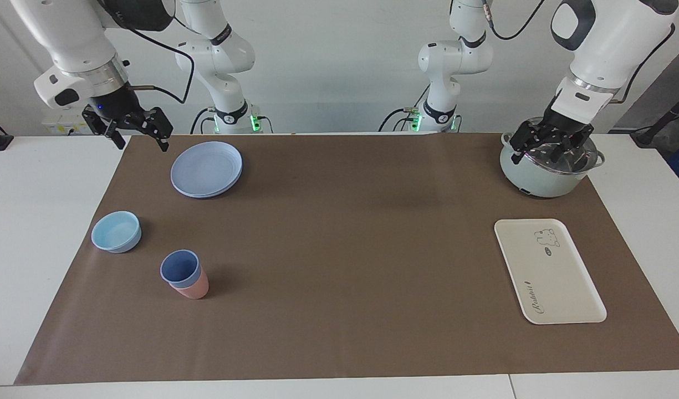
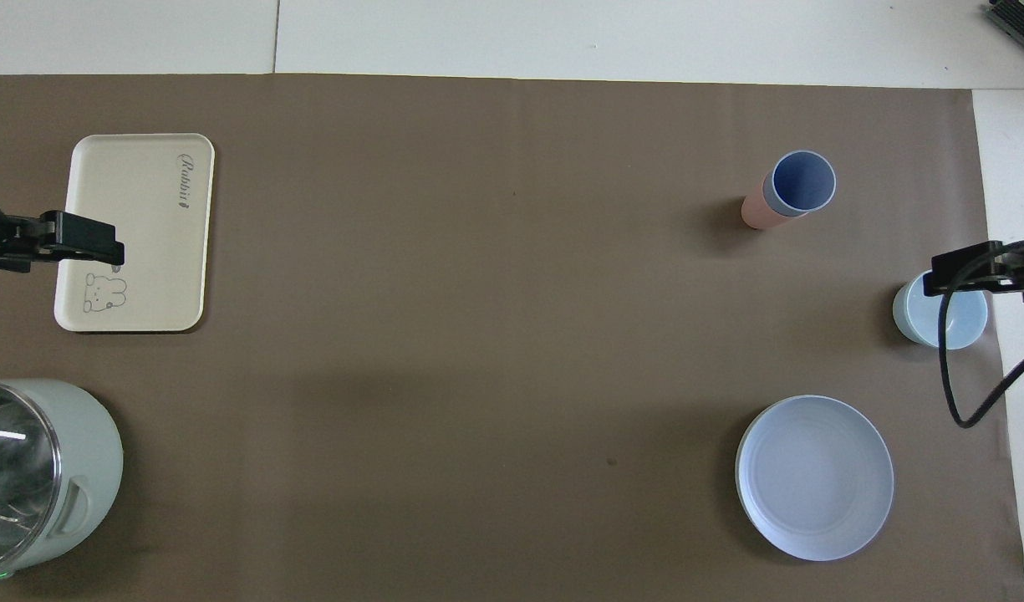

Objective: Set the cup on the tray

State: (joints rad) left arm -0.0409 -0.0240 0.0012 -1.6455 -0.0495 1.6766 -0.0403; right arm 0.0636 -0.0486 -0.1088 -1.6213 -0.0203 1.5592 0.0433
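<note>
1. One word, "Rabbit", is printed on the tray (image 1: pixel 550 271) at the left arm's end.
2. The cup (image 1: pixel 179 268) sits nested in a pink cup (image 1: pixel 192 288), near the bowl (image 1: pixel 116 231).
3. Right gripper (image 1: pixel 139 134) open, empty; left gripper (image 1: pixel 550 145) high above the mat's left end, open.

My facing camera sits high across the table from my arms and looks back at both bases, with the brown mat (image 1: pixel 339 249) filling most of its frame. My overhead camera hangs above my own end and looks steeply down and forward. Both share the whole mat; the tray (image 1: pixel 549 270) (image 2: pixel 135 230) lies toward my left arm's end of the mat in both.
</note>
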